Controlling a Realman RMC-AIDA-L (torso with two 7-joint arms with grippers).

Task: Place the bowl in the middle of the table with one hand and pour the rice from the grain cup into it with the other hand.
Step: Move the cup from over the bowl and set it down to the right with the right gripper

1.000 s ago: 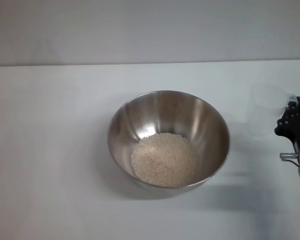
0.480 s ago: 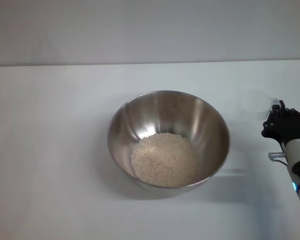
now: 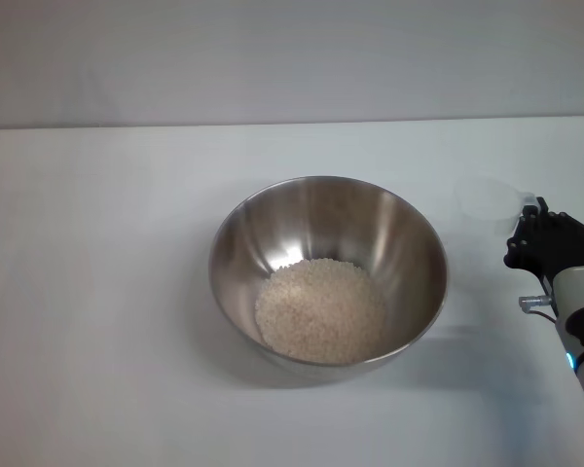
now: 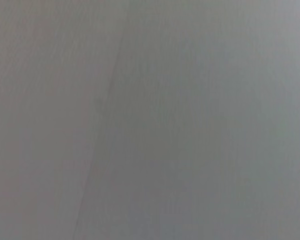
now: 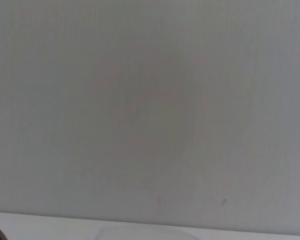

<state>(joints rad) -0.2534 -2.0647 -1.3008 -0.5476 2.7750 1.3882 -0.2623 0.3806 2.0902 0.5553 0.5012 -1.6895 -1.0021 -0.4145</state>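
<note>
**Steel bowl filled, cup emptied: the closing stage of the pour**

Stainless steel marks the bowl [image 3: 328, 272], which stands near the middle of the white worktop [image 3: 107, 292], upright and free of any claw. Its placement appears complete. Inside it, the rice [image 3: 319, 311] lies as a pale heap on the bottom and against the near wall; no grains show on the worktop around it.

To the robot's right of the bowl, just beside its rim but apart from it, is the grain cup [image 3: 487, 202], translucent and faint against the white surface. It looks upright, and no rice can be made out in it, so the pour is judged finished. The right claw [image 3: 537, 226] sits at the cup's side tab; whether its fingers are clamped on the tab or spread clear of it cannot be told from the head view, and the right wrist view shows only a blank wall and a faint curved edge at its lower border.

The left claw is out of sight in every view; its wrist camera shows only a plain grey surface.

What remains, by this reading, is at most setting down and releasing the cup and withdrawing the right arm.
</note>
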